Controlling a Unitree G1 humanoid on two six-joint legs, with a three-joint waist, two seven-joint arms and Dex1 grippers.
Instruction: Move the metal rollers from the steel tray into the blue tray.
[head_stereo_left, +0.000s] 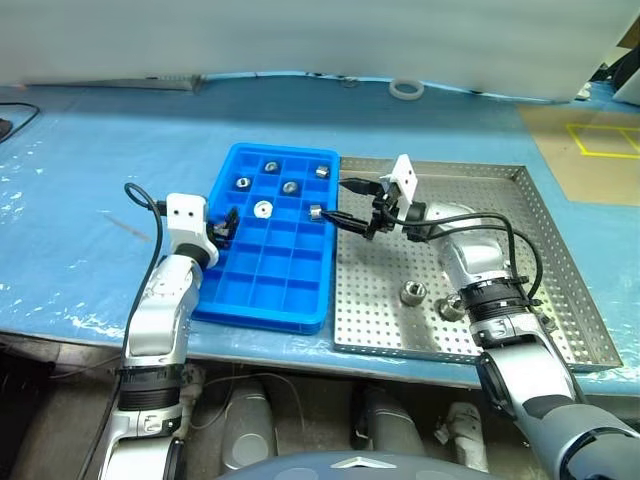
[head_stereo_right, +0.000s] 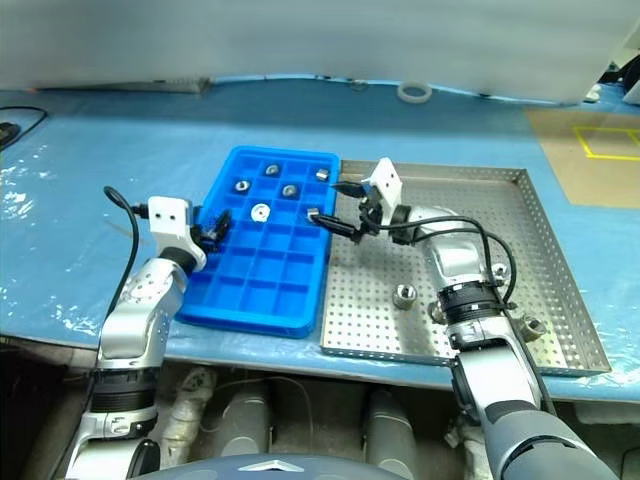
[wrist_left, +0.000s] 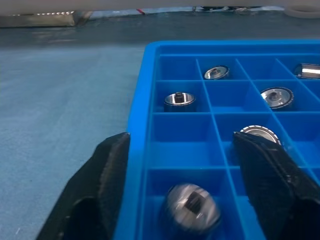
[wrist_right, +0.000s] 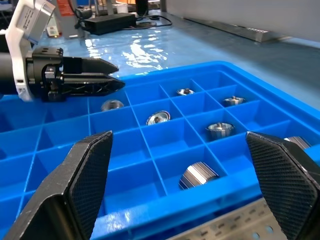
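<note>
Inside blue tray, silvery rollers (centre-holed), short cylinders

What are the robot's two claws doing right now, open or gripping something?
Left gripper: open, holding nothing, at the blue tray's edge.
Right gripper: open wide, holding nothing.

Glossy blue tray, shiny metal rollers

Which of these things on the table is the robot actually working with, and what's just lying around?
Part of the job:
- metal rollers
- steel tray
- blue tray
- left gripper and right gripper, both with jaws open

Just lying about:
- white tape ring
- blue table cover
- yellow table marking
</note>
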